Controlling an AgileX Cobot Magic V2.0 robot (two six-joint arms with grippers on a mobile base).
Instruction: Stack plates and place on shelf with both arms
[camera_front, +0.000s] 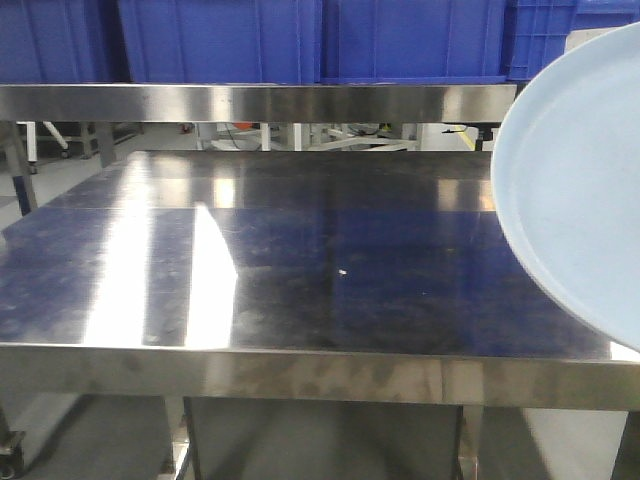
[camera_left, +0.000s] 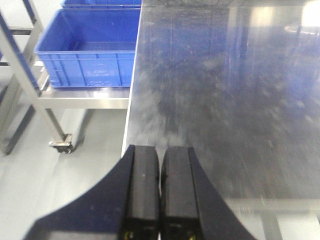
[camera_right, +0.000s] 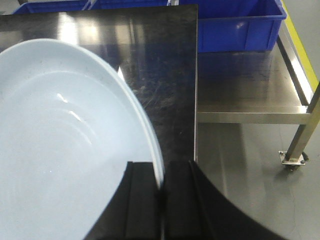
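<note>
A large pale blue-white plate (camera_front: 580, 200) hangs tilted, nearly on edge, at the right of the front view, above the dark tabletop (camera_front: 300, 260). In the right wrist view the plate (camera_right: 60, 140) fills the left half, and my right gripper (camera_right: 162, 170) is shut on its rim. The rim shows a doubled edge there; I cannot tell whether two plates are stacked. My left gripper (camera_left: 160, 155) is shut with nothing in it, over the table's near left edge. The shelf's steel front rail (camera_front: 260, 100) runs across the top behind the table.
Blue crates (camera_front: 220, 40) stand on the shelf above the rail. Left of the table a blue crate (camera_left: 90, 50) sits on a wheeled steel rack. Right of the table another blue crate (camera_right: 240, 25) rests on a low steel rack (camera_right: 245, 85) with a caster (camera_right: 292, 157).
</note>
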